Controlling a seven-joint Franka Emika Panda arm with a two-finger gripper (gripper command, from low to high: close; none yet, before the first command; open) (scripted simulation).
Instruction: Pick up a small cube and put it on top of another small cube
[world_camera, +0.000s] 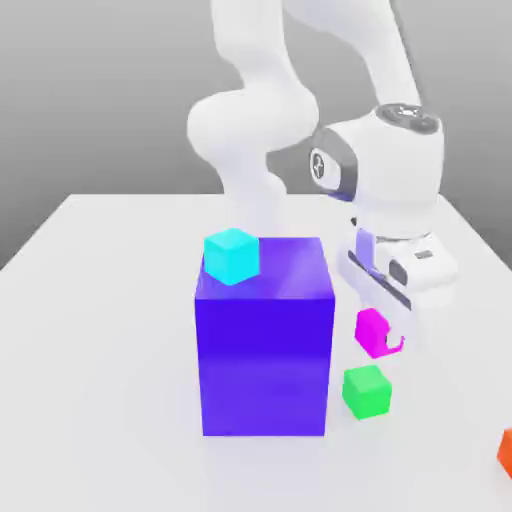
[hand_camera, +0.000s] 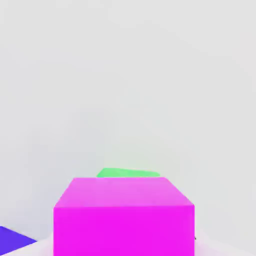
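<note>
So the pickup part looks done: the tool (world_camera: 382, 338) is pinching the magenta cube (world_camera: 371, 331) and has it off the worktop (world_camera: 100, 300), hanging just above the green cube (world_camera: 366, 390), which sits right beside the big blue-purple block (world_camera: 265, 340). What's left, I'd say: line it up, lower it, let go.

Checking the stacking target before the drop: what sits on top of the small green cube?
Nothing rests on the small bright green cube; the glossy magenta cube, held in the gripper, hangs above it. Its far faces are hidden.
</note>
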